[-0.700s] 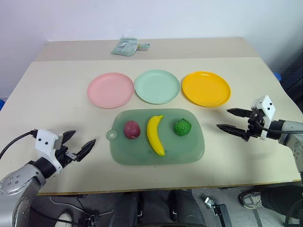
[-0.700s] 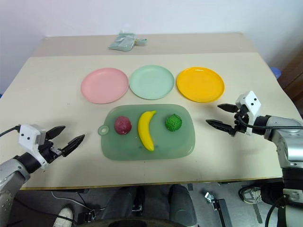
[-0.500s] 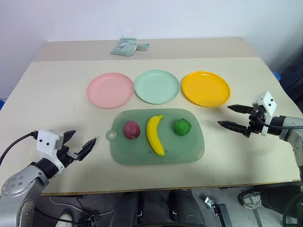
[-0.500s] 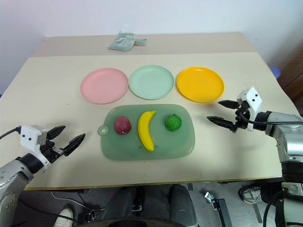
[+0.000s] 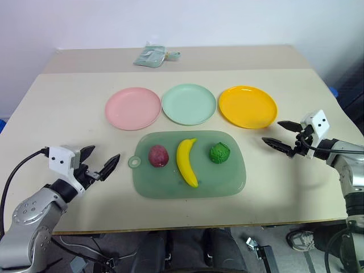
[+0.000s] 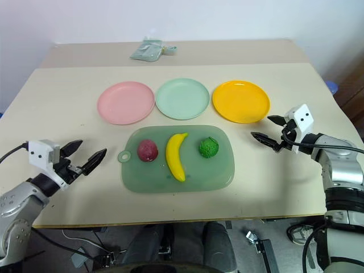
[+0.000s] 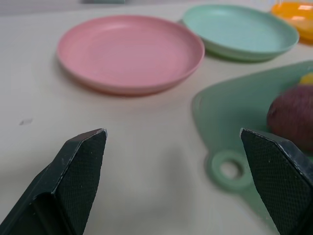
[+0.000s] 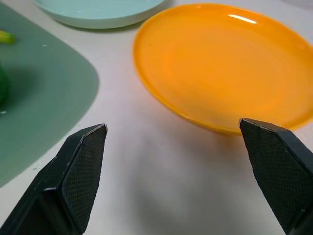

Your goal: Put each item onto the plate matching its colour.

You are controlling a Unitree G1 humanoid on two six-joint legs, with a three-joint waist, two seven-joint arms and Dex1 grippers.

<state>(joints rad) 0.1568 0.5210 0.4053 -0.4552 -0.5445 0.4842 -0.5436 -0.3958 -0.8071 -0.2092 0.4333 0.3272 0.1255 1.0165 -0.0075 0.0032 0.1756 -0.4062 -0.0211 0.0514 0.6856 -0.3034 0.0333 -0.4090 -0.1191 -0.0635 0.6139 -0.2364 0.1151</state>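
Note:
Three plates stand in a row: pink (image 5: 133, 108), pale mint green (image 5: 189, 104) and orange-yellow (image 5: 247, 106). In front of them, on a dull-green tray (image 5: 227, 182), lie a red-purple fruit (image 5: 158, 156), a yellow banana (image 5: 186, 161) and a bumpy green ball (image 5: 219, 153). My left gripper (image 5: 101, 161) is open and empty, left of the tray's holed tab (image 7: 229, 169). My right gripper (image 5: 276, 133) is open and empty, hovering right of the tray, in front of the orange-yellow plate (image 8: 220, 68).
A pale green packet (image 5: 151, 56) lies at the table's far edge, behind the plates. Bare tabletop (image 5: 68, 125) spreads on both sides of the tray. The table's front edge (image 5: 187, 224) runs close below the tray.
My right gripper has drawn nearer the orange-yellow plate. My left gripper has shifted slightly right and up toward the tray. The items and plates have not moved.

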